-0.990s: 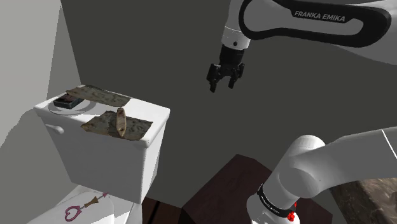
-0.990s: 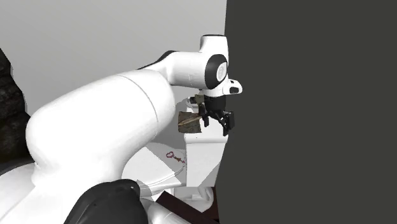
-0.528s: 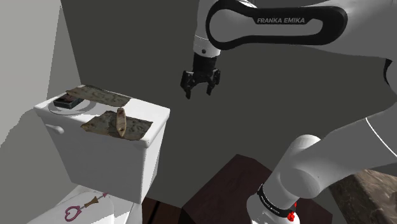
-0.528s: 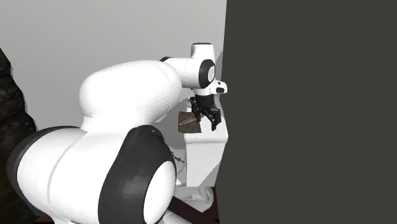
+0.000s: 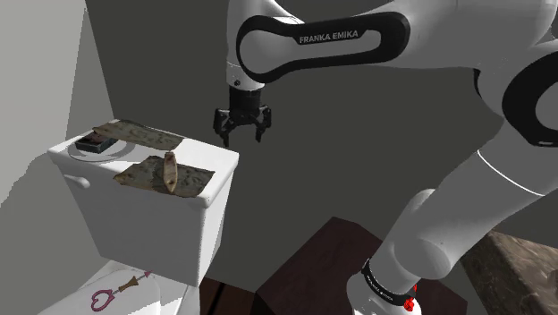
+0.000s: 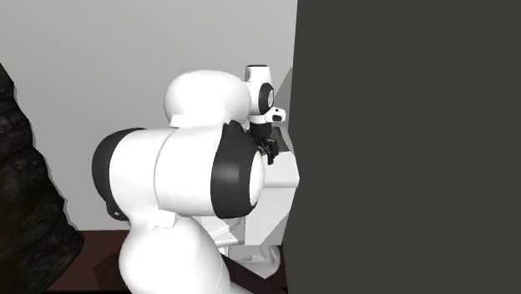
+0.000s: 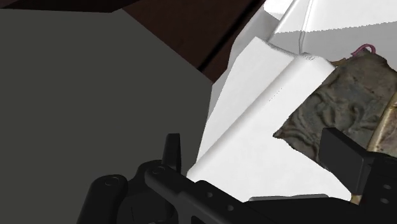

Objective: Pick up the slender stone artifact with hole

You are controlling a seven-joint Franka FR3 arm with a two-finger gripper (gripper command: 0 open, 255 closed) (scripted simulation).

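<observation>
Gripper (image 5: 242, 136) hangs just above the toilet tank (image 5: 152, 215), fingers spread wide, gripping nothing. The slender stone artifact (image 5: 168, 170) lies on a mottled mat (image 5: 190, 182) nearby.

Shoulder view: one legible marking. "FRANKA EMIKA", white block capitals in a single line, on the black band of the arm (image 5: 331, 38). The lettering runs lengthwise along the upper link, tilting slightly upward toward the view's right. It sits above the gripper (image 5: 241, 137) and a little to the right of it. The patterned sheet (image 5: 183, 179) lying below and left of the gripper carries mottled markings too blurred to read as text.
</observation>
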